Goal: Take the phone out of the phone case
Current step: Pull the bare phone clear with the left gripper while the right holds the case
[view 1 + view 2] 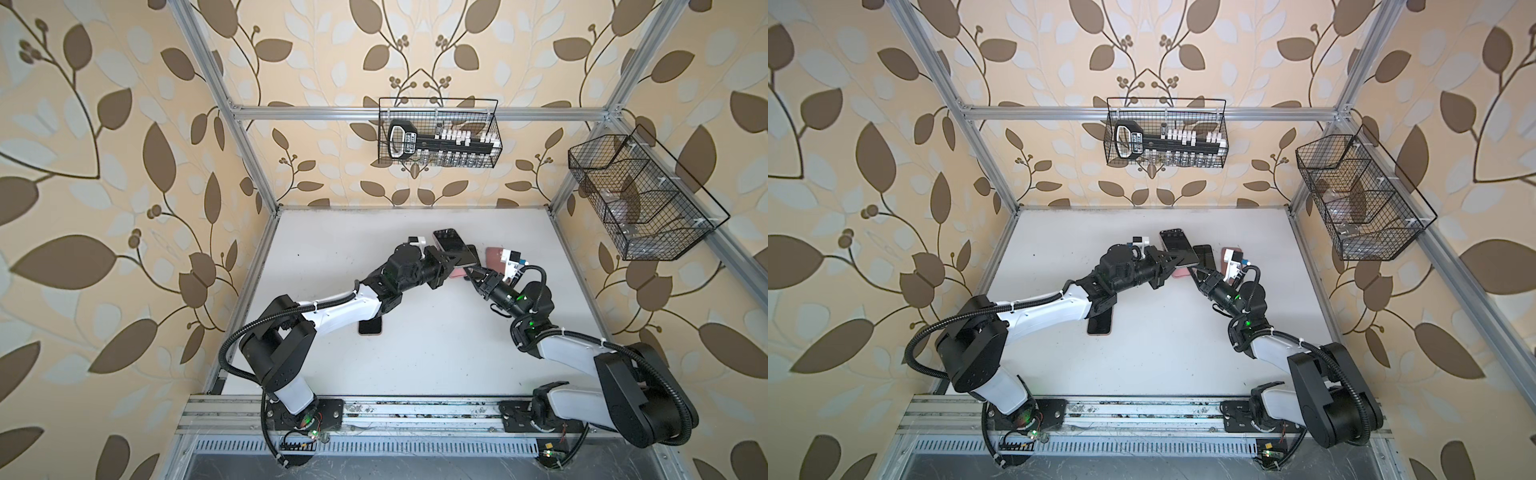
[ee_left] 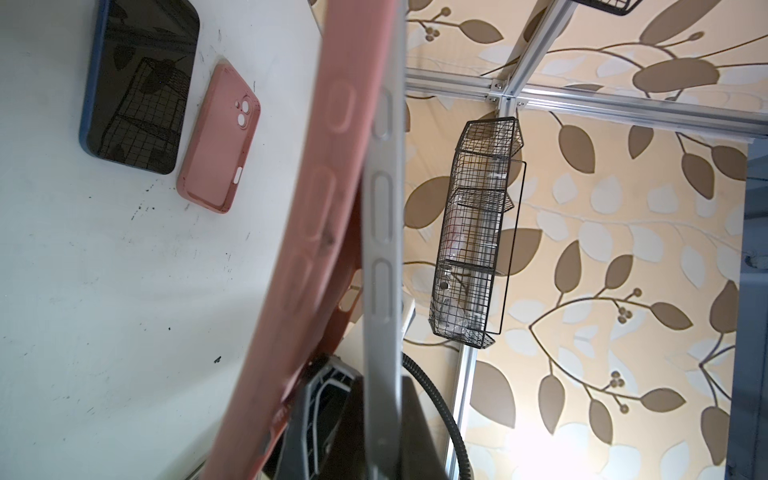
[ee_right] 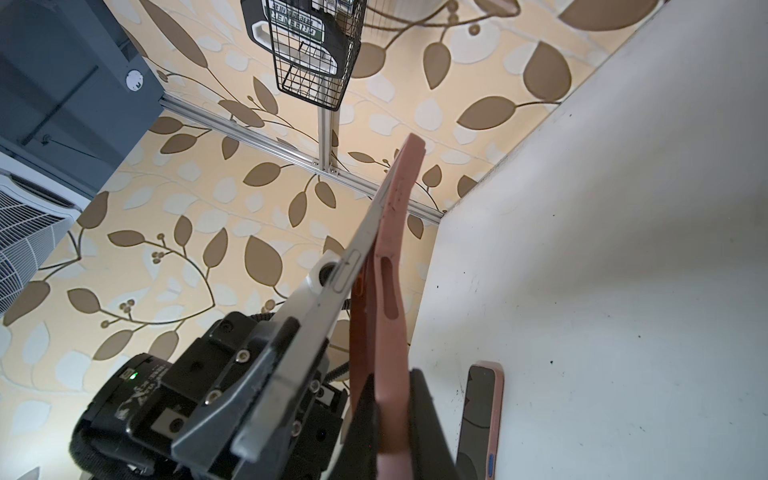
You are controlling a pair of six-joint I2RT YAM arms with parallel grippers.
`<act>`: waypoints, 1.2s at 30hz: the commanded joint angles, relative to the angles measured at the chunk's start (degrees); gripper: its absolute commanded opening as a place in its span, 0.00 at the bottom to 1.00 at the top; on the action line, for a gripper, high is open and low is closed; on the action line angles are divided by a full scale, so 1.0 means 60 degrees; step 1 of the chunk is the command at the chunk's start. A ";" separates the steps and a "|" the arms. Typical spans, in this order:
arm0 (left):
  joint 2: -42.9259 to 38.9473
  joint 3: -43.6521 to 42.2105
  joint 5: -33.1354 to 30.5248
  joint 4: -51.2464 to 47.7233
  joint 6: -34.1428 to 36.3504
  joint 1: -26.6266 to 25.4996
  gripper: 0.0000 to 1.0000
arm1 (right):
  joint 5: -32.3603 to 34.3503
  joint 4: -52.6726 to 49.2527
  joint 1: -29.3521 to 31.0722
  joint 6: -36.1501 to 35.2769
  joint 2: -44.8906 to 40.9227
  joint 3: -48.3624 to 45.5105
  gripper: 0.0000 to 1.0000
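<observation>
Top views, phone (image 1: 449, 245): held above the table (image 1: 332, 249), at 1 o'clock from its middle; case (image 1: 457, 273), pink, showed at the phone's 6 o'clock.
Left wrist view, left pincer (image 2: 374, 407): closed tight on the phone's grey edge; case bowed away beside it.
Right wrist view, right pincer (image 3: 397, 415): closed tight on the case's rim; phone parted from it near the pincers, touching at the far end.

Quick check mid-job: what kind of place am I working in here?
Likely a staged robot test cell: aluminium frame around a white table, leaf wallpaper panels, wire baskets clipped to it.
</observation>
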 commanded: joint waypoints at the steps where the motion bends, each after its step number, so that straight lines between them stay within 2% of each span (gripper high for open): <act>1: -0.1019 0.0328 -0.0261 0.1395 0.0240 0.0120 0.00 | 0.0316 -0.0018 -0.0197 -0.0291 0.0352 -0.0174 0.00; 7: -0.0881 0.0429 -0.0145 0.2023 -0.0045 0.0106 0.00 | 0.0414 -0.0138 -0.0366 -0.0529 0.0655 -0.0106 0.00; 20: -0.0945 0.0772 0.0063 0.1883 0.0310 0.0098 0.00 | 0.0679 -0.0455 -0.0592 -0.0852 0.0991 -0.0063 0.00; 27: -0.0774 0.0770 0.0190 0.2368 0.0180 0.0098 0.00 | 0.0755 -0.0477 -0.0747 -0.0887 0.1151 -0.0047 0.00; 36: -0.0927 0.0763 0.0227 0.1444 0.1125 0.0167 0.00 | 0.1045 -0.1235 -0.1002 -0.1032 0.0581 -0.0401 0.00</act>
